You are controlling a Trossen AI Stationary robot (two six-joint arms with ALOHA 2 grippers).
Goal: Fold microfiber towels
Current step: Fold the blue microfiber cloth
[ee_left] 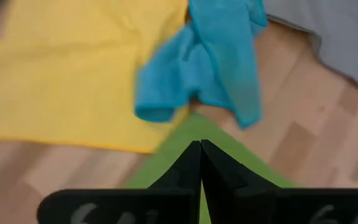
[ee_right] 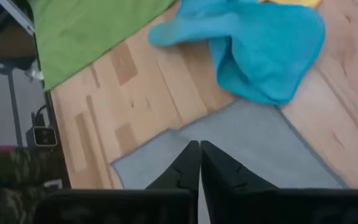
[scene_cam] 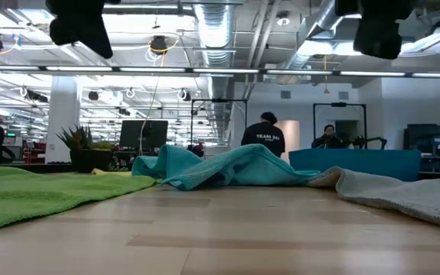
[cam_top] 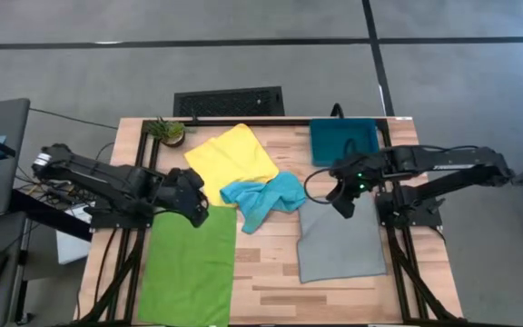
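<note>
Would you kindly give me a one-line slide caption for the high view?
Four towels on the table: green and grey flat, yellow spread, blue crumpled mid-table, an arm over each side.

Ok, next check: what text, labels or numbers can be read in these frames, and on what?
"TEAM" on the back of a person's dark shirt, in the room behind the table; a second, smaller line under it is too blurred to read.
Pale marks on each wrist's jaw mount: too blurred to read.
Towels, bin, table: no text.

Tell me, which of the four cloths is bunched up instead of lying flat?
The turquoise-blue towel, crumpled mid-table; the yellow, green and grey ones lie spread.
</note>
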